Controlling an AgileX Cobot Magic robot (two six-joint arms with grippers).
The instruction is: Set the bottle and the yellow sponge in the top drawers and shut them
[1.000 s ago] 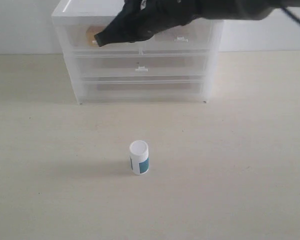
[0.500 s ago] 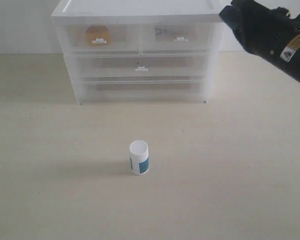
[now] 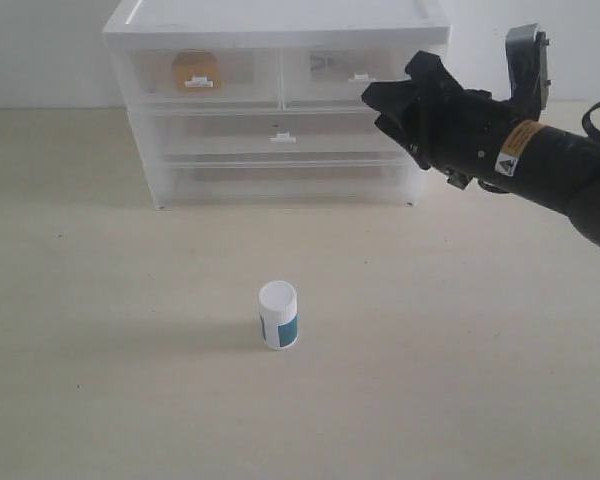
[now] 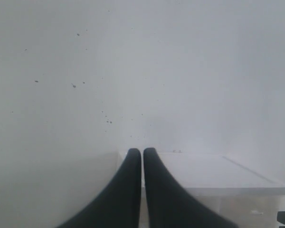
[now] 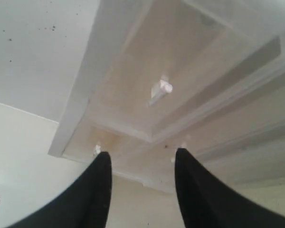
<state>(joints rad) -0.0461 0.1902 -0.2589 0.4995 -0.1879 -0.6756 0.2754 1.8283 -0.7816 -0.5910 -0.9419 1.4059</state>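
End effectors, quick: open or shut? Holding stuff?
Left end effector: closed, holding nothing.
Right end effector: open, holding nothing.

Bright, even light; bottle (image 3: 278, 315) throws faint shadow to the left. Wrist views soft, washed-out w/ slight blur.

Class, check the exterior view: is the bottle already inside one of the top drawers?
No, the bottle stands upright on the table, out in front of the cabinet.
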